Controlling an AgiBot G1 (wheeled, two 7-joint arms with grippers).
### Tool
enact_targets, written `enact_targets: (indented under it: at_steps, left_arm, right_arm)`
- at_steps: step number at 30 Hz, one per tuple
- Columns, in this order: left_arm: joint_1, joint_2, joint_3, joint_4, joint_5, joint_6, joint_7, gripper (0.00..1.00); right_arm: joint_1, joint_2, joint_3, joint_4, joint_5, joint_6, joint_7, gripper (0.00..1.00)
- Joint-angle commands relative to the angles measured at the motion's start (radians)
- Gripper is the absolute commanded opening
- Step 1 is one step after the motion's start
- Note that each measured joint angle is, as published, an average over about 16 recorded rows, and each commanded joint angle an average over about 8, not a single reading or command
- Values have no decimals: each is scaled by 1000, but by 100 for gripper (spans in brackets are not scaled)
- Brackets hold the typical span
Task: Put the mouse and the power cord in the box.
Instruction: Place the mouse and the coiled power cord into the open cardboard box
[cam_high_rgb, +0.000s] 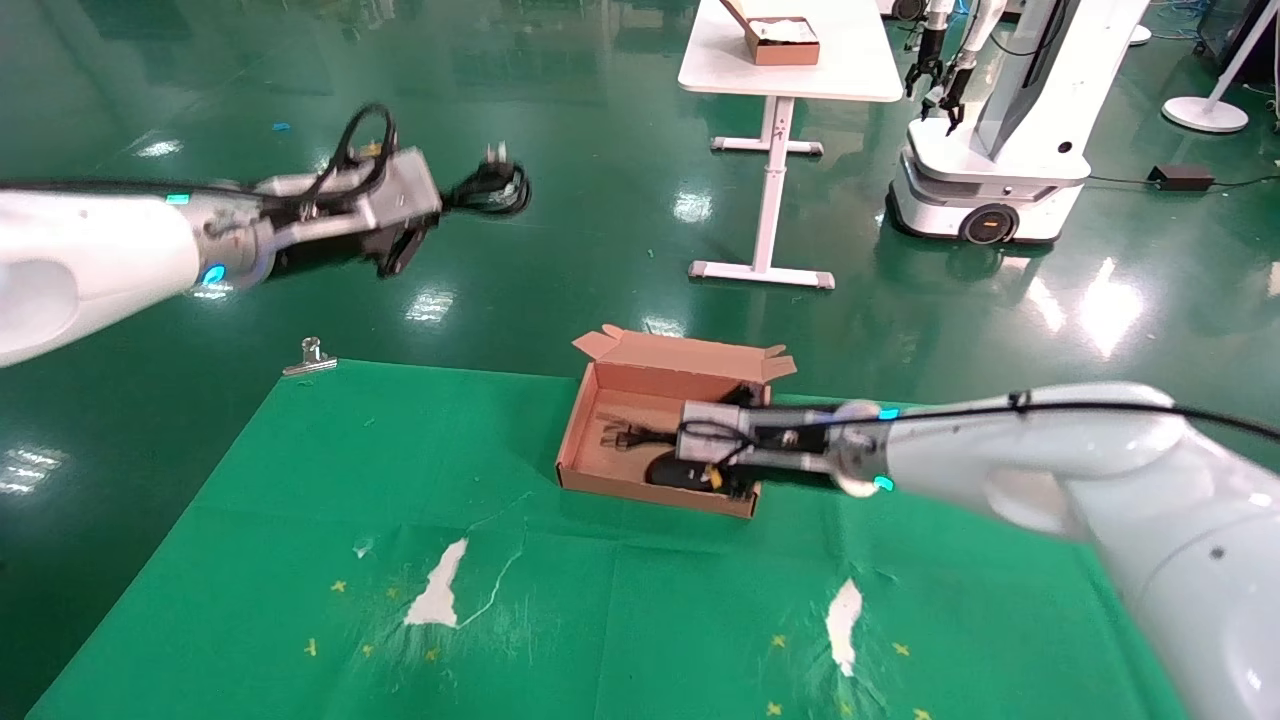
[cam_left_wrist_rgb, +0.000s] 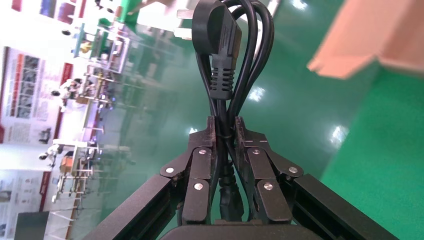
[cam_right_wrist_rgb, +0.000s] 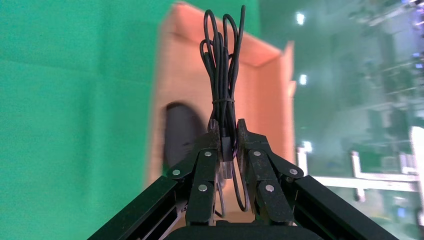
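Observation:
The open brown box (cam_high_rgb: 596, 417) stands at the far middle of the green table cloth. The black oval mouse (cam_high_rgb: 671, 471) lies inside it near the front wall. My right gripper (cam_high_rgb: 668, 438) reaches over the box from the right, shut on the mouse's thin bundled cable (cam_right_wrist_rgb: 223, 60). In the right wrist view the gripper (cam_right_wrist_rgb: 228, 125) has the mouse (cam_right_wrist_rgb: 181, 134) and the box floor (cam_right_wrist_rgb: 265, 95) beneath it. My left gripper (cam_high_rgb: 447, 196) is raised high at the far left, off the table, shut on the power cord (cam_high_rgb: 497, 187). The cord's loops and pronged plug (cam_left_wrist_rgb: 220, 40) stick out past the left gripper (cam_left_wrist_rgb: 226, 122).
A metal clip (cam_high_rgb: 310, 356) holds the cloth at the far left table corner. White torn patches (cam_high_rgb: 438, 586) mark the cloth in front. Behind, on the green floor, are a white table (cam_high_rgb: 790, 75) with a small brown box (cam_high_rgb: 785, 42) and another robot (cam_high_rgb: 1000, 140).

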Motion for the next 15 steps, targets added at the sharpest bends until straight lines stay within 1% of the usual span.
enact_targets:
  at_steps: [1,4,5,11,15]
  left_arm:
    - [12,-5,6,1,8,10,9,0]
    - [19,-10,12,2,18,18,16,0]
    - [22,-12,14,3,20,21,17,0]
    - [38,-7,20,6,29,33,14,0]
    - [48,12,24,3,35,37,10,0]
  right_arm:
    - [-30,1,-7,19,3,2,17,56]
    - [-38,2,-14,30,10,8,43,93]
    - [-39,3,-16,32,13,12,51,100]
    - [-40,8,-7,28,50,57,87,100]
    - [-34,13,3,16,72,95,82,100]
